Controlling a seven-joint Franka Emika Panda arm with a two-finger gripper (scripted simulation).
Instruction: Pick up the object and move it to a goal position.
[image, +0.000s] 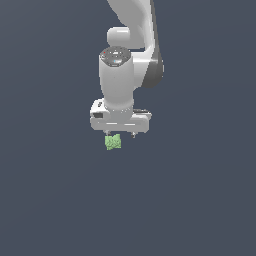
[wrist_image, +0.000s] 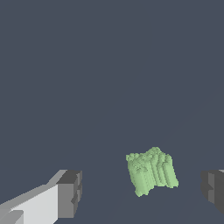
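White and pointing straight down, the gripper (image: 120, 134) hangs with its fingers spread apart, grasping nothing. Its dark fingertips (wrist_image: 70, 192) stand well clear of the small light-green lumpy object (wrist_image: 151, 171), which sits in the gap between them, nearer one fingertip than the other, touching neither. In the exterior view the object (image: 113, 142) shows just below the gripper, toward that view's left, against a plain dark grey background.
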